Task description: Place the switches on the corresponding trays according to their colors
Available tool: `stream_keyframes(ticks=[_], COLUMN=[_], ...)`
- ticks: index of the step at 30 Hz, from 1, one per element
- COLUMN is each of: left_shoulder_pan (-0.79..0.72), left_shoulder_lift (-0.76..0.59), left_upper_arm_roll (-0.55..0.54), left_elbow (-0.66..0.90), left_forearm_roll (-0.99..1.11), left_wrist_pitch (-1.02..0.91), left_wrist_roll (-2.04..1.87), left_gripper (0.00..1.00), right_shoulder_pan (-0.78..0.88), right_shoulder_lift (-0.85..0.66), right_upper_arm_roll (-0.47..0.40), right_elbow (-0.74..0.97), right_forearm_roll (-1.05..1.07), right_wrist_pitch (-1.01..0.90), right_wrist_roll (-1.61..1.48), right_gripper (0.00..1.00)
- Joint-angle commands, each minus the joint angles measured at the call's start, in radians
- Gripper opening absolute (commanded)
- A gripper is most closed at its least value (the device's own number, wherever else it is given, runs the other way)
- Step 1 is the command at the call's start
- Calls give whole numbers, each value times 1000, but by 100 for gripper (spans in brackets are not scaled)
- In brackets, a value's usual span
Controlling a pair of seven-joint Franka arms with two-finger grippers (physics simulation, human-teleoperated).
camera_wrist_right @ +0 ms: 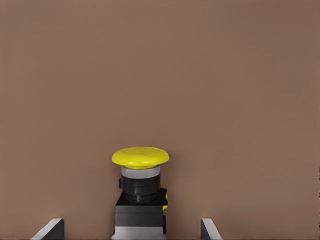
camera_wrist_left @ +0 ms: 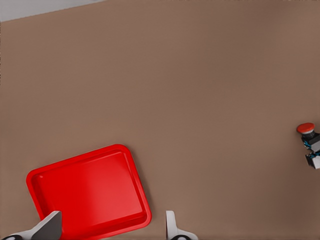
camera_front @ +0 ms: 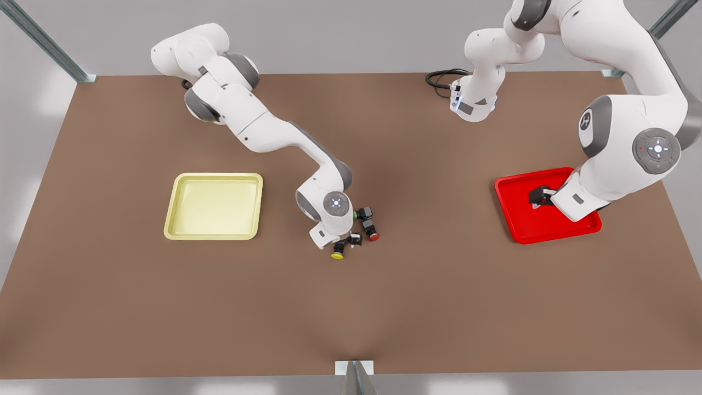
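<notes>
The table (camera_front: 109,307) is spanned by brown board. The pale yellow tray (camera_front: 214,206) is seen towards the front view's left, the red tray (camera_front: 521,225) towards its right. Over the red tray the left gripper (camera_front: 538,201) is held, fingers spread wide, nothing between them. The right gripper (camera_front: 347,241) is lowered around the yellow switch (camera_front: 338,254) at mid-table, fingers wide and apart from it. The red switch (camera_front: 372,235) lies just beside.
</notes>
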Motion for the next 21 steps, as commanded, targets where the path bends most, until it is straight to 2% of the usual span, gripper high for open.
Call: stream_keyframes(ticks=[1,5,6,8,14,17,21], left_shoulder_pan=[0,0,-1,-1,0,-1,-1], left_shoulder_lift=[0,0,1,1,1,1,1], left_upper_arm_roll=[0,0,0,0,0,0,0], left_elbow=[0,-1,-1,-1,-1,-1,-1], left_forearm_roll=[0,0,0,0,0,0,0], left_wrist_pitch=[0,0,0,0,2,0,5], left_wrist_roll=[0,0,-2,-2,-2,-2,-5], left_gripper=[100,100,100,100,100,100,100], right_shoulder_pan=[0,1,1,-3,-5,-5,-5], right_shoulder_lift=[4,32,32,32,29,27,27], right_upper_arm_roll=[0,0,0,-3,2,2,2], right_elbow=[0,0,0,1,3,3,3], right_forearm_roll=[-2,-5,-5,-8,-6,-3,-5], right_wrist_pitch=[2,7,7,7,5,3,3], right_wrist_roll=[0,0,-7,-17,2,3,11], right_gripper=[100,100,95,74,70,62,60])
